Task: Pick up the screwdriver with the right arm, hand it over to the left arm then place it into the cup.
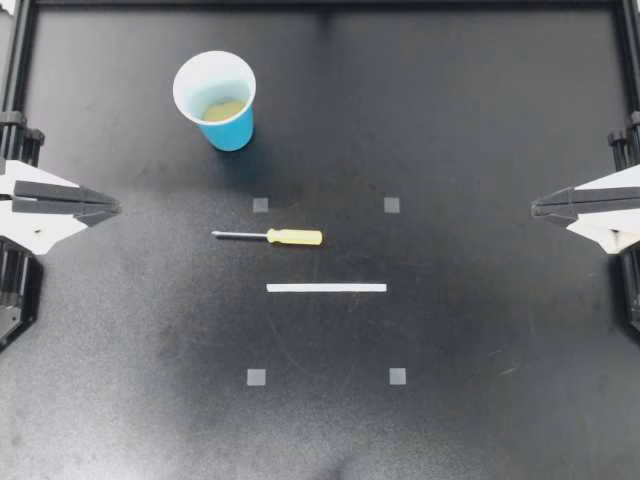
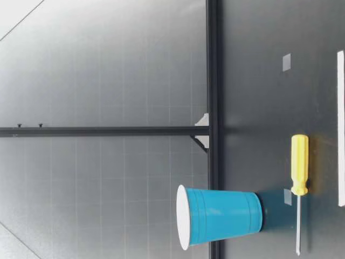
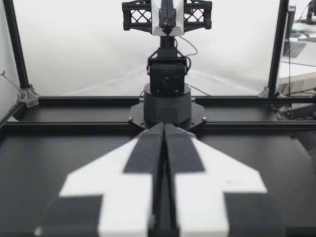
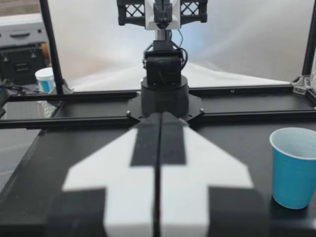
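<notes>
The screwdriver [image 1: 268, 236] is laid flat near the middle of the bench [image 1: 480, 120], its yellow handle turned to three o'clock and its shaft to nine. The blue cup [image 1: 215, 98] is stood upright at about eleven o'clock from it, well apart. The left pincer [image 1: 113, 208] is seen at the bench's nine o'clock edge and the right pincer [image 1: 537, 207] at three, each with its fingers pressed together.

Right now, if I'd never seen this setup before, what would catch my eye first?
The blue cup stands upright on my left half of the black table, the brightest thing there. The yellow-handled screwdriver lies flat near the middle, its tip pointing toward my left arm. My left claw and right claw sit shut at opposite edges, touching nothing.
</notes>
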Tool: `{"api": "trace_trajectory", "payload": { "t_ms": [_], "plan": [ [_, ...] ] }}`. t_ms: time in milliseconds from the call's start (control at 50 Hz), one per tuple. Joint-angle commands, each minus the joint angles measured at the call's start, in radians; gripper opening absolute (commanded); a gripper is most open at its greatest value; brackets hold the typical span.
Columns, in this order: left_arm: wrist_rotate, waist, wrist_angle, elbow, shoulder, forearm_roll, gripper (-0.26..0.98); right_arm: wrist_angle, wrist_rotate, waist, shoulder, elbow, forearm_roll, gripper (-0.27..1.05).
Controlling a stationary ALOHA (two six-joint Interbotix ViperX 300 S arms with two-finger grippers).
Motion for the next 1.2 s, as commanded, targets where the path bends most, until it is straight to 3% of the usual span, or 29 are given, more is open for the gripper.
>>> {"api": "trace_trajectory", "payload": {
  "t_ms": [0, 120, 340, 540, 720, 900, 1180],
  "plan": [
    [0.0, 0.02, -0.026, 0.0, -0.009, -0.002, 0.19, -0.009, 0.006, -0.003, 0.005, -0.002, 0.002, 0.17],
    [-0.002, 0.021, -0.046, 0.006, -0.015, -0.002, 0.12, -0.041, 0.015, -0.003, 0.014, 0.008, 0.002, 0.06],
    [-0.003, 0.02, -0.069, 0.023, -0.006, -0.002, 0.12, -0.083, 0.025, -0.023, 0.126, -0.031, 0.038, 0.04],
    [-0.009, 0.02, -0.109, 0.049, -0.003, -0.002, 0.12, -0.003, 0.025, -0.081, 0.334, -0.147, 0.086, 0.05],
    [-0.009, 0.021, -0.12, 0.064, -0.003, -0.002, 0.12, 0.189, 0.018, -0.106, 0.522, -0.325, 0.078, 0.09],
    [-0.005, 0.021, -0.12, 0.074, -0.003, -0.002, 0.12, 0.353, 0.014, -0.114, 0.69, -0.489, 0.043, 0.22],
    [0.002, 0.021, -0.12, 0.083, -0.003, -0.002, 0.12, 0.555, 0.014, -0.114, 0.943, -0.723, -0.009, 0.58]
  ]
}}
